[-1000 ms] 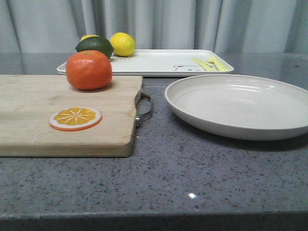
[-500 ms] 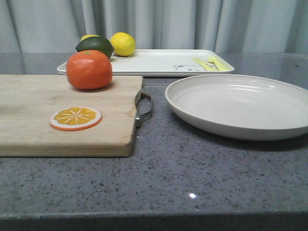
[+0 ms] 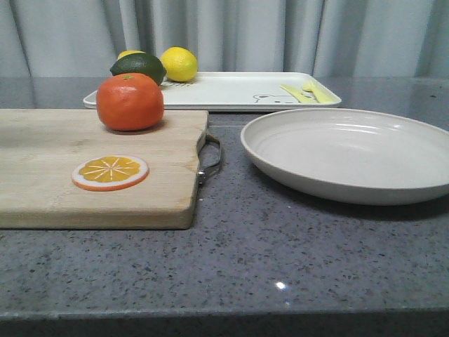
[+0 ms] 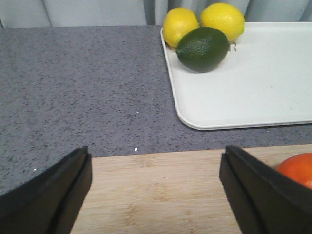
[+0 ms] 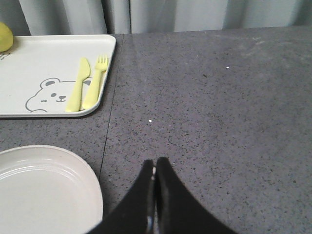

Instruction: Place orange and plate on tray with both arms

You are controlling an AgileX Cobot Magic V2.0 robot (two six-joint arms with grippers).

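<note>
The orange (image 3: 130, 102) sits on the far part of the wooden cutting board (image 3: 42, 175); its edge shows in the left wrist view (image 4: 298, 168). The off-white plate (image 3: 351, 151) lies on the counter at the right; it also shows in the right wrist view (image 5: 44, 190). The white tray (image 3: 231, 91) with the bear drawing lies at the back. My left gripper (image 4: 155, 183) is open and empty above the board, the orange just beside one finger. My right gripper (image 5: 155, 168) is shut and empty over the bare counter beside the plate's rim. Neither gripper shows in the front view.
An orange slice disc (image 3: 110, 172) lies on the board. Two lemons (image 4: 222, 19) and a dark green lime (image 4: 202, 48) sit on the tray's left end. A yellow knife and fork (image 5: 85, 87) lie on its right end. Grey curtains hang behind the table.
</note>
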